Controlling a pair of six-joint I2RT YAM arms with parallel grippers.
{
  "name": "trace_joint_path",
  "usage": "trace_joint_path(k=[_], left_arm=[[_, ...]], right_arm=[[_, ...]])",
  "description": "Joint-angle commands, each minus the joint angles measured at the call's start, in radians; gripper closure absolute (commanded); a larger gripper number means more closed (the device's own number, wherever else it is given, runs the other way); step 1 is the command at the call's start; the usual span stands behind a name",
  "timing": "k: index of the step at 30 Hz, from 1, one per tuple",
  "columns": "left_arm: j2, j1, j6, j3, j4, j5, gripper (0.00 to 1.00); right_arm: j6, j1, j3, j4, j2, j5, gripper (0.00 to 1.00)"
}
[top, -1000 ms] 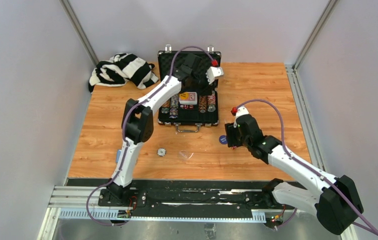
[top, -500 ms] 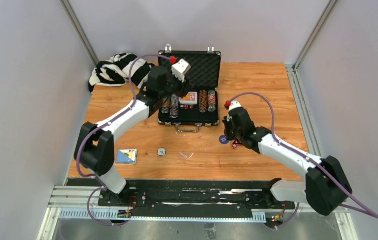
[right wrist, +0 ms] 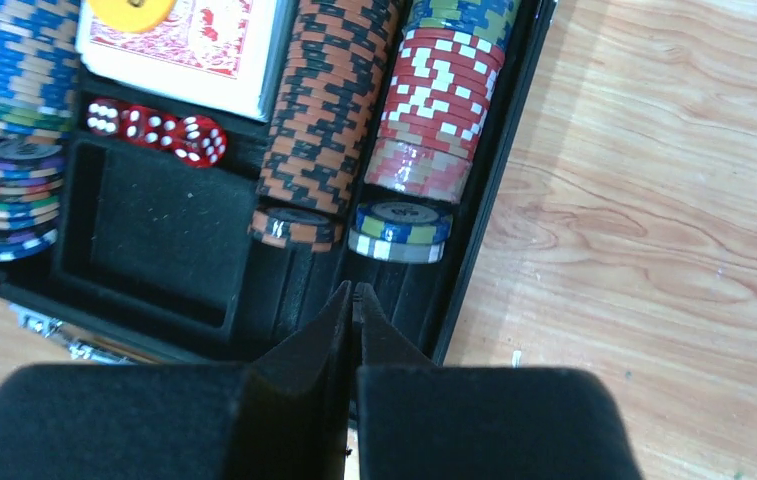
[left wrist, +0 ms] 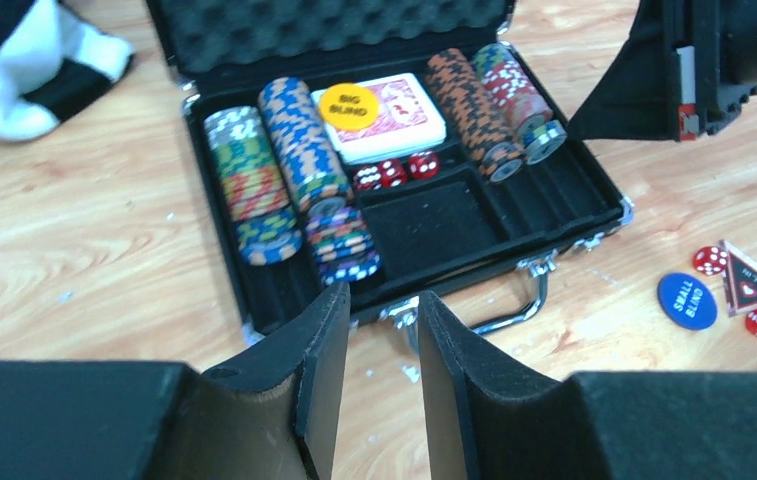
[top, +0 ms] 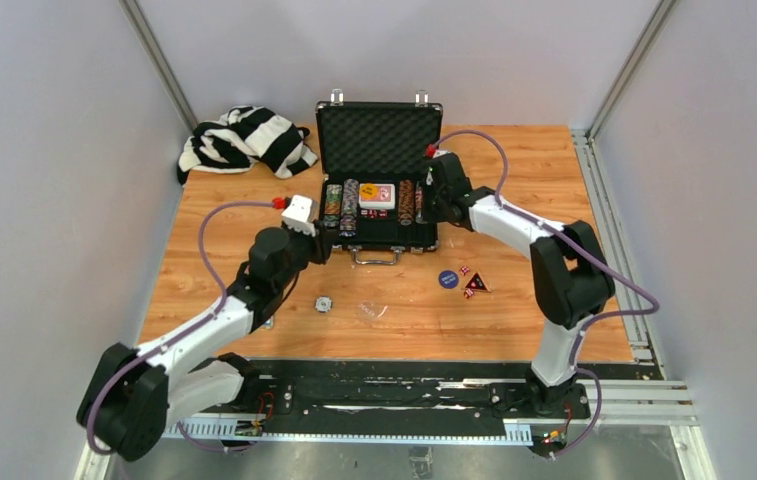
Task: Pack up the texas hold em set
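My right hand (right wrist: 354, 295) is hovering shut and empty over the right end of the open briefcase (top: 378, 140) on the table (top: 524, 320). My left hand (left wrist: 382, 305), slightly parted, is holding nothing near its handle (left wrist: 516, 303). The small blind button (left wrist: 686, 300) and two red dice (left wrist: 709, 260) are lying outside.

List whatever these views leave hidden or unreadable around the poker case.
- Top view: small silvery object, too small to identify.
- Left wrist view: triangular token, lettering too small to read; striped cloth cut off by the top-left corner.
- Right wrist view: case, near right corner hidden behind the shut right gripper.
- Card deck: top card partly covered by the yellow button.
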Motion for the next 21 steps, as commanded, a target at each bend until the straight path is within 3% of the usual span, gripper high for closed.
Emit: trace_joint_path(k=[1,7,21], left_arm=[[-0.156,-0.004,-0.002,-0.106,0.064,-0.12,0.64],[-0.164,-0.004,0.029,-0.09,-0.025,-0.153,0.64],[-0.104,-0.004,0.015,-0.087,-0.027,-0.112,0.65]], right_arm=[[0.007,-0.017,0.093,-0.107,0.073,-0.058,0.99],[-0.004,-0.031,0.126,-0.119,0.13,-0.063,0.99],[-0.027,-0.1,0.237,-0.162,0.218,-0.139,0.99]])
